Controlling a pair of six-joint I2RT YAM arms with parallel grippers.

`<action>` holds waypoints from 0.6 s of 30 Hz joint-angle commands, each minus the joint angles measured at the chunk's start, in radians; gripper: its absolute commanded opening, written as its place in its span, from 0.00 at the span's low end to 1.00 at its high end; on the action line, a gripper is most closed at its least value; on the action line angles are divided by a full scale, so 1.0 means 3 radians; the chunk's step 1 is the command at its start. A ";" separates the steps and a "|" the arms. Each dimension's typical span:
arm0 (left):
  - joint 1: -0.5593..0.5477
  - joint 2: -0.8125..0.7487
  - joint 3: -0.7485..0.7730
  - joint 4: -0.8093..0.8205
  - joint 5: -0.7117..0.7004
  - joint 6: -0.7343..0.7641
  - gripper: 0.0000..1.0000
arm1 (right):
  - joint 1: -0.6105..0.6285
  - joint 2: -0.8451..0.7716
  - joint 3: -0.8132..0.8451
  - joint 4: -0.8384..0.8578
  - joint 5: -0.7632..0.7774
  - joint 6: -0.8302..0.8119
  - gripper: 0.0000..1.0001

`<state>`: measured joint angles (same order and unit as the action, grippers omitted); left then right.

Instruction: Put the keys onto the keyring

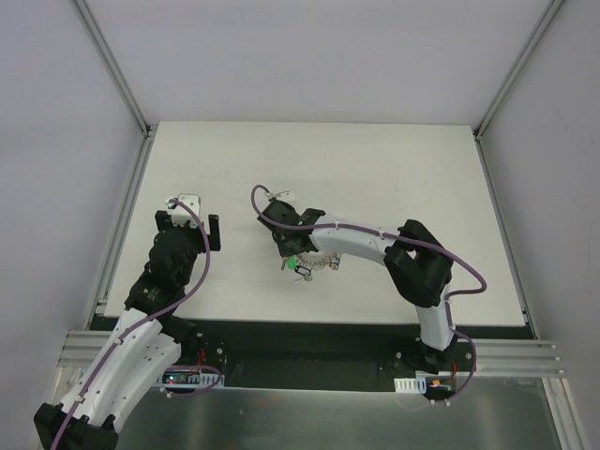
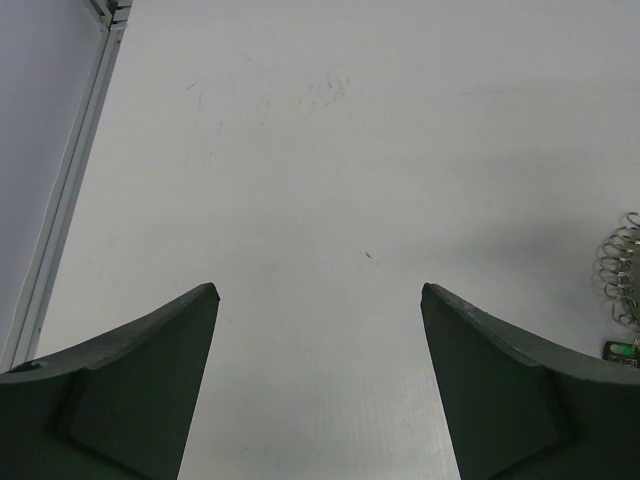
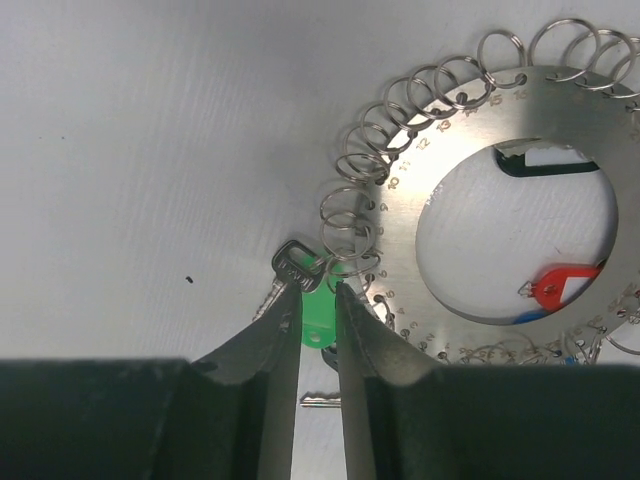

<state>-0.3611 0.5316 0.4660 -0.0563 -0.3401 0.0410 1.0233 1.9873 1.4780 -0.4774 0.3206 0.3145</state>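
The keyring (image 3: 405, 240) is a wide flat silvery ring lying on the table, with small split rings round its rim. A silver key (image 3: 297, 265) with a green tag (image 3: 318, 325) lies at its left rim. My right gripper (image 3: 318, 290) is right over it, jaws a narrow gap apart with the green tag filling the gap. Whether they pinch it does not show. A sliver of blue tag (image 3: 530, 317) shows at the hole's lower edge. From above, my right gripper (image 1: 293, 265) is at the keyring's (image 1: 321, 261) left side. My left gripper (image 2: 319, 290) stands open and empty over bare table.
A red tag (image 3: 560, 285) and a black tag (image 3: 545, 160) show through the ring's hole. Another small key blade (image 3: 320, 400) lies under my right fingers. The split rings (image 2: 622, 270) reach into the right edge of the left wrist view. A metal rail (image 1: 122, 225) borders the table's left side.
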 commanded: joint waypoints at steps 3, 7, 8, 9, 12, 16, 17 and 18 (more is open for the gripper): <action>-0.0049 -0.0044 -0.0014 0.0131 0.0050 0.0027 0.83 | 0.0020 0.0018 0.0140 0.0108 0.0051 0.0153 0.21; -0.0054 -0.0044 -0.0019 0.0136 0.0050 0.0027 0.82 | 0.0025 0.0074 0.0171 0.0129 0.0041 0.0184 0.20; -0.0054 -0.0054 -0.0019 0.0136 0.0045 0.0027 0.82 | 0.0020 0.0084 0.0181 0.0114 0.0056 0.0204 0.20; -0.0054 -0.0049 -0.0019 0.0131 0.0044 0.0032 0.82 | 0.0020 0.0105 0.0192 0.0098 0.0056 0.0214 0.20; -0.0054 -0.0064 -0.0019 0.0131 0.0044 0.0032 0.82 | 0.0020 0.0140 0.0197 0.0063 0.0036 0.0250 0.20; -0.0054 -0.0069 -0.0019 0.0131 0.0044 0.0032 0.82 | 0.0010 0.0151 0.0156 0.0042 0.0005 0.0306 0.18; -0.0054 -0.0069 -0.0019 0.0136 0.0044 0.0037 0.82 | 0.0010 0.0151 0.0151 0.0027 0.0010 0.0312 0.18; -0.0054 -0.0069 -0.0019 0.0136 0.0044 0.0032 0.82 | 0.0010 0.0156 0.0136 0.0032 0.0020 0.0322 0.18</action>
<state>-0.3679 0.5220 0.4625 -0.0563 -0.3401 0.0414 1.0264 2.0346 1.5036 -0.4534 0.3199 0.3737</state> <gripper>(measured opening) 0.825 0.180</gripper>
